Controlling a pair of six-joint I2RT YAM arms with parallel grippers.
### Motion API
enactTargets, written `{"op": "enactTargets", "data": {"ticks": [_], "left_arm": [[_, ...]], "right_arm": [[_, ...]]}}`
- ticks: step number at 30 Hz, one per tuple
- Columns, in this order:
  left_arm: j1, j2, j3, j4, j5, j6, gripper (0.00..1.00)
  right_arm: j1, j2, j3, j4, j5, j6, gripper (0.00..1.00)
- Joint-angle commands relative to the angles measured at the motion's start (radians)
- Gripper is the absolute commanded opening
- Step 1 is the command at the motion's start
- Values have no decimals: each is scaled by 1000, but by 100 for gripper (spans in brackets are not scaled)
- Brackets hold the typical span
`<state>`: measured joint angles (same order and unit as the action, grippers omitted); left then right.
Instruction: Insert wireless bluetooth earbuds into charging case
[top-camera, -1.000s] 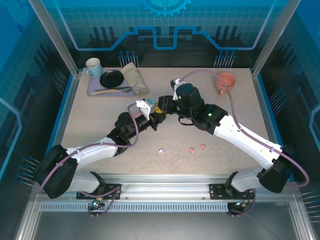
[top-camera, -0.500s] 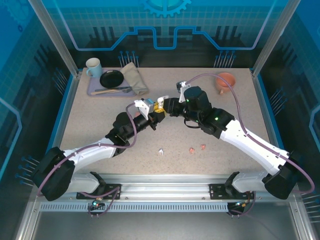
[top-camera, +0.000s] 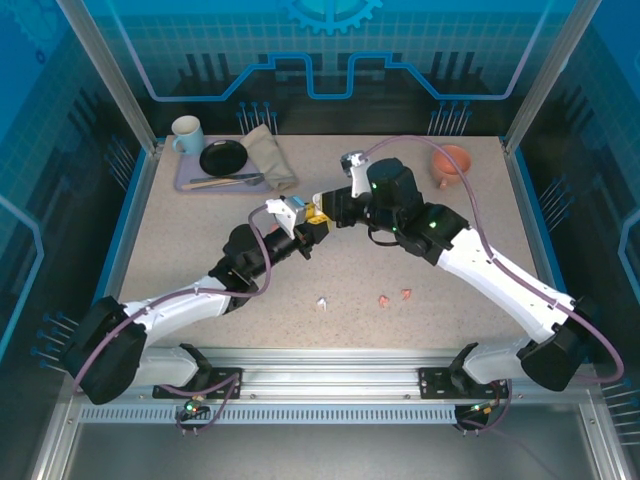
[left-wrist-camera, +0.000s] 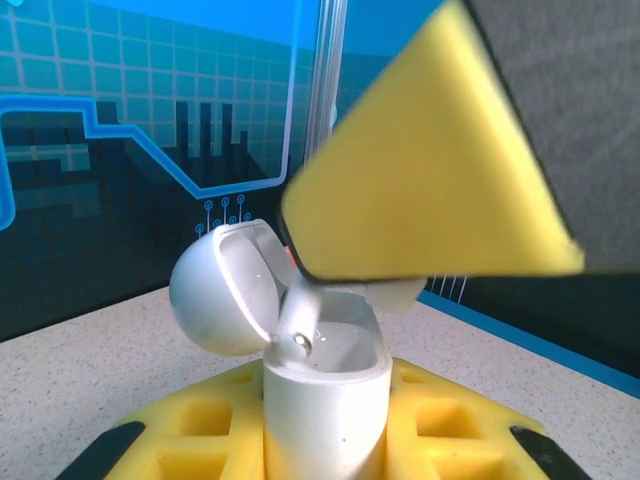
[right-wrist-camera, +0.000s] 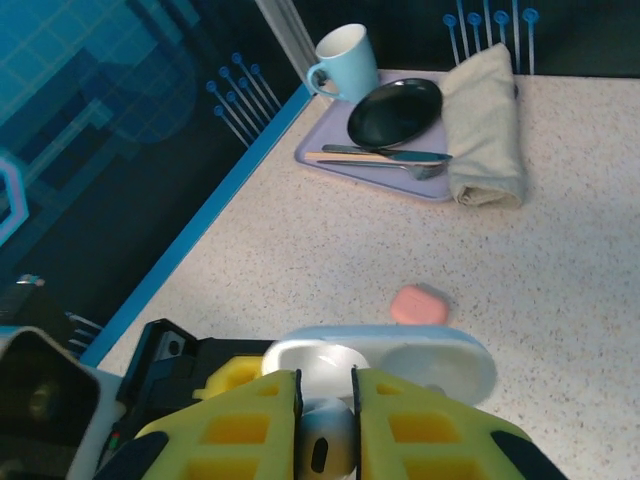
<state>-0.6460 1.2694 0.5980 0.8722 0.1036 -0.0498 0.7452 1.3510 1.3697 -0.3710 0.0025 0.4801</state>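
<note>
Nearby, loose earbuds (top-camera: 322, 302) lying at 6 o'clock of table (top-camera: 200, 250). Mid-table, left gripper (top-camera: 306, 230) clamping open white charging case (left-wrist-camera: 325, 400) upright. At its 1 o'clock, right gripper (right-wrist-camera: 325, 395) pinching white earbud (right-wrist-camera: 325, 445) above socket. Best seems lowering straight, releasing only once seated.

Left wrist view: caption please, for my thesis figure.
Left gripper holds the open white charging case; right gripper holds a white earbud at its opening.

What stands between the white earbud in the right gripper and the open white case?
Nothing visible. The lid is swung back, and the white earbud in the right gripper reaches into the open white case held by the left gripper.
</note>
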Motion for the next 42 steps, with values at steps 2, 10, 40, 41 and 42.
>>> {"op": "enactTargets", "data": {"ticks": [2,10,40,41,42], "left_arm": [[11,-36,14,8,48,21,0],[37,-53,29,-38,110,19,0],[65,-34,75,-78,257,-2,0],[65,-35,75,-76,255,-2,0],[65,-34,74,-77,255,-4,0]], "right_arm": [[-4,21,87,-129,-52,-198,15],[-9,19,94,-196,-4,-325,13],[43,24,45,-134,-65,-452,7],[43,25,43,-134,-67,-450,7],[45,26,44,-134,-66,-450,7]]}}
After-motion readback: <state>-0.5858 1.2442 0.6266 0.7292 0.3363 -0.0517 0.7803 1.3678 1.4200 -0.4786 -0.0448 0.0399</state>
